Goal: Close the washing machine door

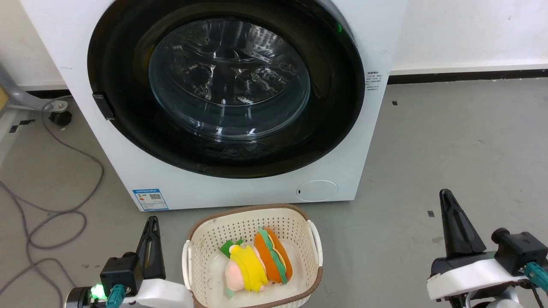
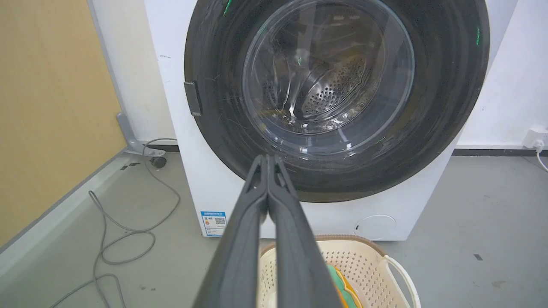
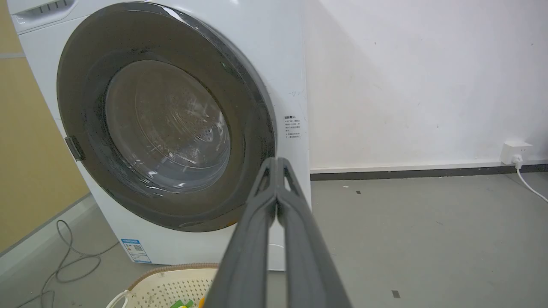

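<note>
Before washing machine door [image 1: 227,81]: left claw [image 1: 152,222], right claw [image 1: 446,196] upright, pinched.

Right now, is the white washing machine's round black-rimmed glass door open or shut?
Shut: the round black-rimmed glass door lies flush against the white washing machine.

Left gripper [image 2: 267,159] with fingers pressed together on nothing, tips seen against the lower black rim of the washing machine door [image 2: 436,107], door flush on the white washing machine [image 2: 188,179], cream perforated basket [image 2: 387,262] just below, grey cable [image 2: 128,239] looped on the floor at left.
</note>
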Motion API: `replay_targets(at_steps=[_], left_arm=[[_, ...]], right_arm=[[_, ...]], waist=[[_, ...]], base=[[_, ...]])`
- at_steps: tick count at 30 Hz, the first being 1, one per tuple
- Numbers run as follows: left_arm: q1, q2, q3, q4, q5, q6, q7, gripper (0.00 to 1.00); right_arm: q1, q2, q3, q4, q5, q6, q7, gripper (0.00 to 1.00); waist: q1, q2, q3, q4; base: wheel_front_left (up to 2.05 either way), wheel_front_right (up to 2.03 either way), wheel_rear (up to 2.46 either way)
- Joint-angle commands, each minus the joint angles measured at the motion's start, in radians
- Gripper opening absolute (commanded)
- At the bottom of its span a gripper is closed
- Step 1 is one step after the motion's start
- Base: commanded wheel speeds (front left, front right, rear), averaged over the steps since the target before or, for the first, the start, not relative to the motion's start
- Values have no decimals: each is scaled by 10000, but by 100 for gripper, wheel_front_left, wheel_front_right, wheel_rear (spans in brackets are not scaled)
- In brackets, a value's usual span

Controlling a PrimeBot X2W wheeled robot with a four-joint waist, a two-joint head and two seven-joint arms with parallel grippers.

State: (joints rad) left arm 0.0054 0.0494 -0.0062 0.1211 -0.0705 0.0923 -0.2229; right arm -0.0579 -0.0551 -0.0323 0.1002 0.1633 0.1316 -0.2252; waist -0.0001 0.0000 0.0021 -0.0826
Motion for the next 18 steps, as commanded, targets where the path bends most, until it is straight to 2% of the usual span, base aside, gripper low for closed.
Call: replay_targets(at_steps=[1, 18], left_arm=[[-7, 1, 14, -55, 87, -44, 40, 0], [-14, 2, 22, -238, 185, -184, 387, 0]], right_arm=[[82, 7, 14, -75, -41, -1, 50, 0], [160, 14, 63, -222, -294, -3, 399, 0]], waist=[[1, 0, 0, 9], [1, 0, -3, 139]], base=[[0, 0, 0], [0, 0, 0]])
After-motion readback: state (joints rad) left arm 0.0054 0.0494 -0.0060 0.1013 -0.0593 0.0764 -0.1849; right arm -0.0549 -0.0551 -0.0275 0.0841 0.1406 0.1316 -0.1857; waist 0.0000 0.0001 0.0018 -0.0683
